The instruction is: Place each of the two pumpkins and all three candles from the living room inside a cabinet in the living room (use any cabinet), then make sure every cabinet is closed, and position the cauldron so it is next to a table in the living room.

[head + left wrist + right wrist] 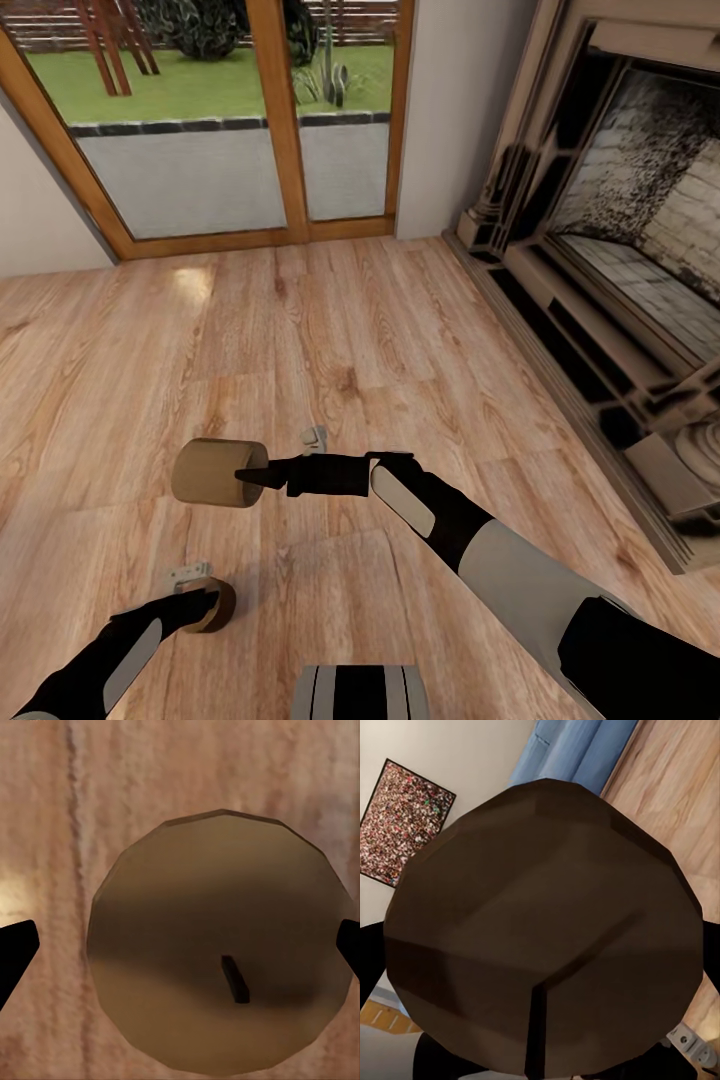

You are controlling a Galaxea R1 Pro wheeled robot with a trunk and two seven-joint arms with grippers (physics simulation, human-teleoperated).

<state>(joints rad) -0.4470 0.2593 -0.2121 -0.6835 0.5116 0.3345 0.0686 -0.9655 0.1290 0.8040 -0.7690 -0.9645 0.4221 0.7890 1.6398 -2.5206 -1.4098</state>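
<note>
Right gripper (248, 478) is clamped on a candle (212, 472): dark fingertips sit against its flat end, and the candle lies on its side out past them, pointing away from the fireplace (640, 250). Right wrist view has that candle's end face (547, 922) up close, dark brown in shade, with black finger edges just touching its rim on both sides. Behind it are a blue sofa (577, 754), a speckled wall picture and a strip of plank floor (675, 817).

Left gripper (205, 600) is lower in the head view, on the side of the first candle far from the fireplace, holding a second candle (218, 606). Only a brown rim of it shows past the black fingers. Left wrist view looks straight onto its flat top (221, 941): beige-grey disc, small dark wick (235, 979), floor boards behind. Finger tips (15, 952) sit at the disc's two sides. The near one looks slightly off the rim, so contact on that side can't be confirmed, but the fingers are closed to roughly candle width.

Both candles are off the wood floor (330, 330), carried in the grippers. Fireplace runs along one edge of the floor; wood-framed glass doors (240, 120) stand on the adjoining wall, with lawn beyond.
</note>
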